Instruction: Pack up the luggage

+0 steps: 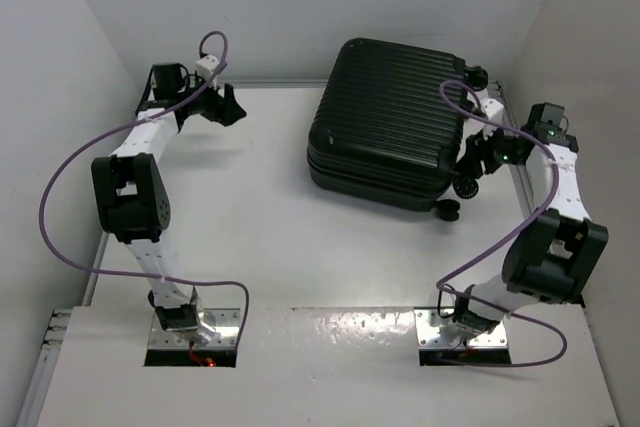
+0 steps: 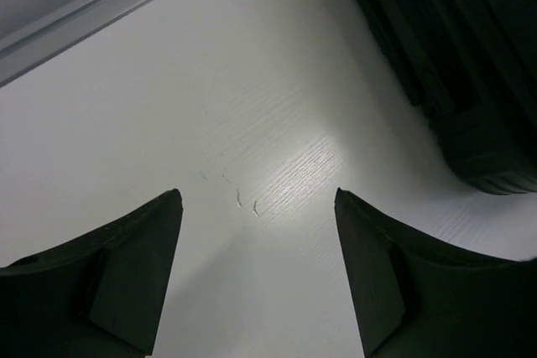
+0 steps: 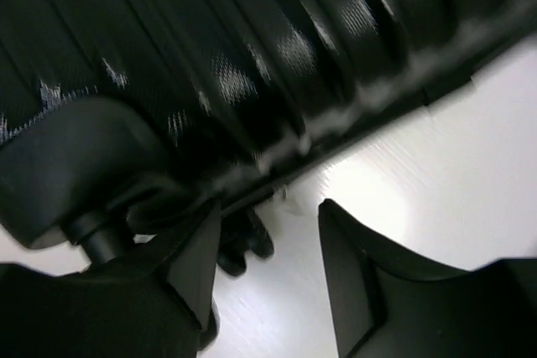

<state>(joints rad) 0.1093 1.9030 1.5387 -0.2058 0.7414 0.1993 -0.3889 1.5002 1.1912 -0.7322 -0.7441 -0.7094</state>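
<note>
The luggage, a large black ribbed hard-shell suitcase, lies flat and closed at the back right of the white table. Its small wheels face right. My right gripper is open beside the wheeled end; in the right wrist view its jaws stand apart near the shell's lower rim and a wheel, holding nothing. My left gripper is open and empty over bare table at the back left. In the left wrist view the gripper is apart from the suitcase corner at top right.
White walls enclose the table on the left, back and right. A metal rail runs along the back edge near the left gripper. Purple cables loop from both arms. Bare table lies between the arms and in front of the suitcase.
</note>
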